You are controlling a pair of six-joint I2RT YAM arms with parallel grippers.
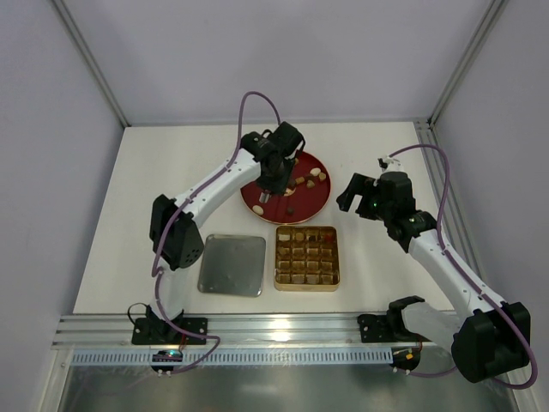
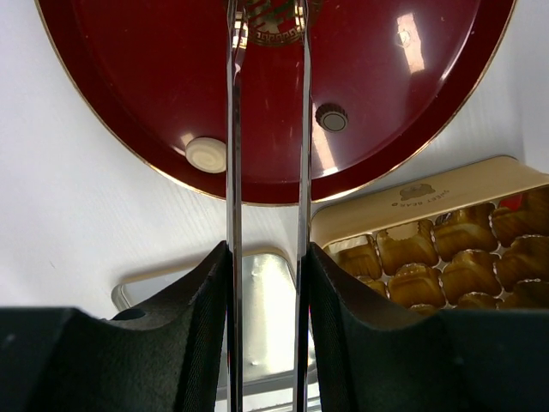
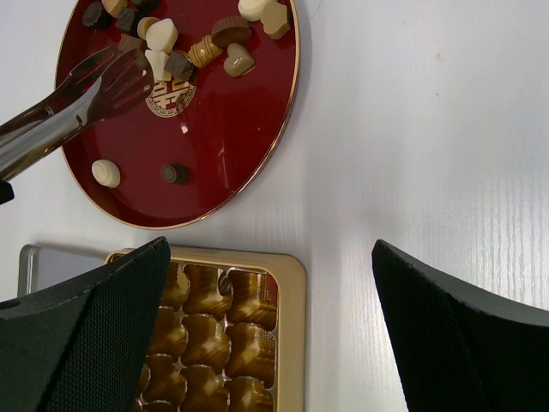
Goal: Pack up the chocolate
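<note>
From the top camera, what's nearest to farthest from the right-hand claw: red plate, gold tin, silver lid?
1. Red plate, just left of the right gripper.
2. Gold tin, down-left of it, slightly farther.
3. Silver lid, farthest left, beyond the tin.

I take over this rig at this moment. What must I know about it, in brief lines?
Left pincer: shut on metal tongs, tips over the red plate.
Right pincer: open, empty, above the table beside the plate.
Remaining chocolate: on the plate, most clustered, two pieces apart nearer the gold tin.
Done: tin open, lid lying beside it; back row of cells already holds pieces.
Left: carry the pieces into the cells.
</note>
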